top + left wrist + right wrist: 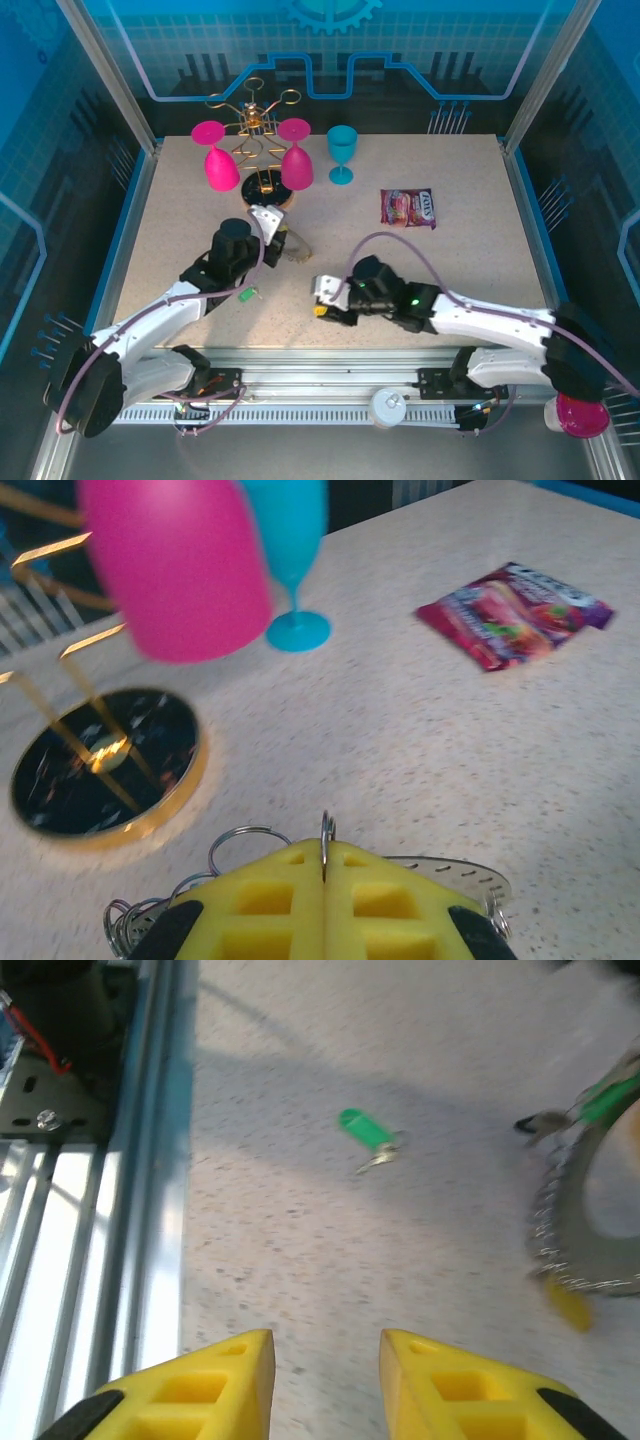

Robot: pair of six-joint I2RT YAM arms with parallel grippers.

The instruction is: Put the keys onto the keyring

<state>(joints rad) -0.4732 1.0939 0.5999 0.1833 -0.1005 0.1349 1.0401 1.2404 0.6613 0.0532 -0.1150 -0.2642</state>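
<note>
Left wrist cam has the left fingers [270, 895] clamped shut on the dark grey ridged metal keyring [455, 875], while the right fingers [440, 1380] sit apart near a loose green-headed metal key [365, 1132] on the speckled desk [330, 1250].

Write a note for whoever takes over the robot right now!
Left gripper: shut on the dark grey ridged metal keyring.
Right gripper: open, empty, over the speckled table.
One small green-headed metal key lies loose on the table, apart from the ring.
A green key head and a yellow key head sit at the ring's rim; whether threaded, unclear.
Left to do: pick up the loose key, thread it.
</note>
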